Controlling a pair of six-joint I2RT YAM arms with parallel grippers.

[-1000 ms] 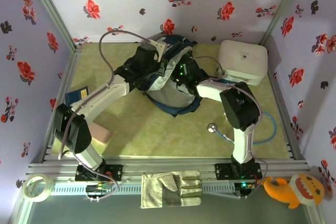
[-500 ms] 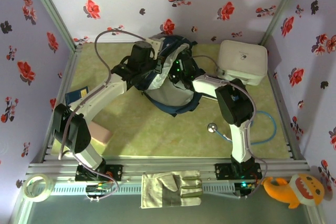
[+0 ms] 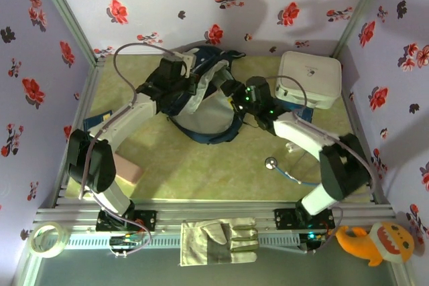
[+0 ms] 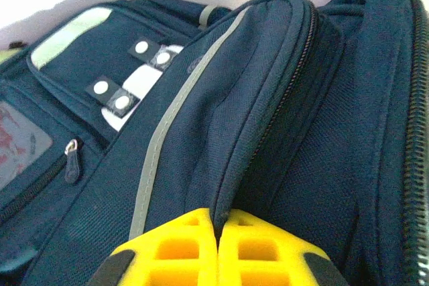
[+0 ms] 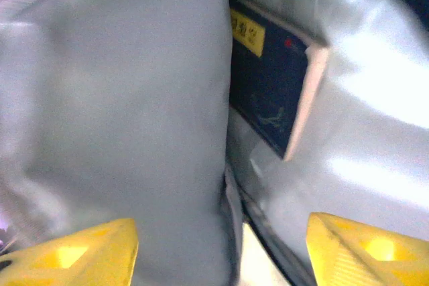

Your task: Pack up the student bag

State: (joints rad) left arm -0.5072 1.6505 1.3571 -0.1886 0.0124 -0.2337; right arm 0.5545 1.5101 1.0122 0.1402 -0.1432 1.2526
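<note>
Student bag [image 3: 208,113] at the far middle of the counter [image 3: 201,165], its navy back end close to the flowered back wall [image 3: 221,5]; the long axis runs roughly from far to near, with the open mouth and pale grey lining turned up and toward the near edge. Left claw [image 3: 192,87] pressed together on a fold of navy fabric beside the zip at the bag's upper left rim; in the left wrist view its claw [image 4: 218,249] meets with the fold of the bag [image 4: 268,98] caught between the tips. Right claw [image 3: 232,92] at the right rim of the mouth, spread wide and holding nothing; in the right wrist view the claw [image 5: 218,252] frames the grey lining [image 5: 127,98] and a dark blue flat item with a yellow label [image 5: 268,92] lying against it. White zip case [image 3: 310,78] at the far right, apart from the bag. Silver disc on a blue tube [image 3: 271,163] near the right arm, pink block [image 3: 127,169] and blue book [image 3: 100,122] by the left edge. Bare counter lies between the arms, near of the bag.
</note>
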